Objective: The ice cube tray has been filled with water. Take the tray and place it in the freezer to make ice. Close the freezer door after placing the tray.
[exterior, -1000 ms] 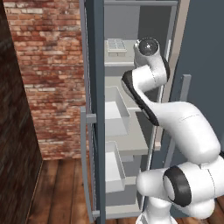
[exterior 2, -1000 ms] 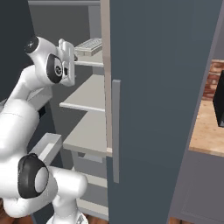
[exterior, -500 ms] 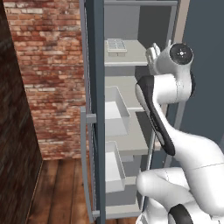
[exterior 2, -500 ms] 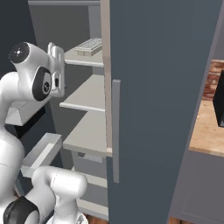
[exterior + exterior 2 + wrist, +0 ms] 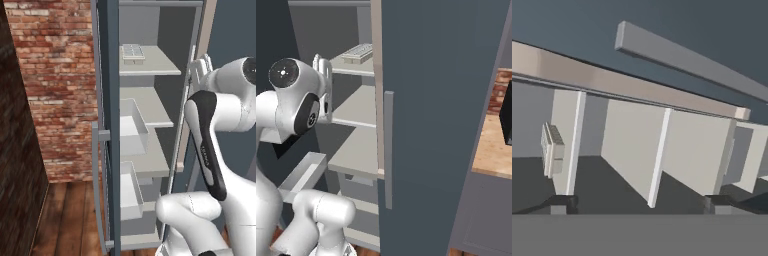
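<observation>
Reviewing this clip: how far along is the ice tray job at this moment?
Placing looks done: the ice cube tray lies on the top shelf inside the freezer, apart from the gripper. In hand: the gripper is open and empty, outside the compartment by its right edge, facing the shelves. Left: the freezer door stands wide open and has to be swung shut.

— What differs from a second ago?
— The gripper [image 5: 200, 67] is no longer in front of the top shelf [image 5: 155, 65] by the ice cube tray [image 5: 133, 52]; it now sits back beside the compartment's edge.
</observation>
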Tool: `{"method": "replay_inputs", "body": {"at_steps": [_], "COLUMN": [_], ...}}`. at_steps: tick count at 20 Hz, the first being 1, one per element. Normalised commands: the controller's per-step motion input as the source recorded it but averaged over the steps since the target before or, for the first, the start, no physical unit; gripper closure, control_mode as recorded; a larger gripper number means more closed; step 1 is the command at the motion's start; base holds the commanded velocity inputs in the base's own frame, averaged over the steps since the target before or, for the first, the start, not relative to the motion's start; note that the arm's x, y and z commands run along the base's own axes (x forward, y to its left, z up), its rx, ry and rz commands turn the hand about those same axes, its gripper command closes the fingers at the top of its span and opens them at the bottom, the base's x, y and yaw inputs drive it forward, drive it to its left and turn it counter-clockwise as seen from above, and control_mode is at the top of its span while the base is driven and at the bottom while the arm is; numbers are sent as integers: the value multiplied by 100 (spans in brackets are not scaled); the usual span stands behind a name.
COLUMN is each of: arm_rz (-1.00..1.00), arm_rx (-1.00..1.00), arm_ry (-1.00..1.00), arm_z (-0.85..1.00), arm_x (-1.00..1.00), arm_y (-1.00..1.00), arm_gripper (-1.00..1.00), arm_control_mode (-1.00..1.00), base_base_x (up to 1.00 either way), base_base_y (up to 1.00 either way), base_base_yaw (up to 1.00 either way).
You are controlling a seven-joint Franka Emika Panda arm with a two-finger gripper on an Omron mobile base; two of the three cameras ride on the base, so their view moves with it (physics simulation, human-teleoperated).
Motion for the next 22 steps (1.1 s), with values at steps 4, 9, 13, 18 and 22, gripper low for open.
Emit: {"method": "replay_inputs", "body": {"at_steps": [4, 9, 13, 18, 22], "arm_rz": [1, 1, 0, 0, 0], "arm_rx": [2, 0, 0, 0, 0], "arm_ry": [-1, 0, 0, 0, 0], "arm_z": [0, -5, 0, 0, 0], "arm_x": [-29, -25, 0, 0, 0], "arm_y": [-12, 0, 0, 0, 0], "arm_gripper": [-100, -100, -100, -100, -100], "arm_control_mode": [-100, -100, 100, 100, 100], "base_base_x": [0, 0, -29, -60, -72], "base_base_y": [0, 0, 0, 0, 0], "base_base_yaw": [0, 0, 0, -1, -9]}}
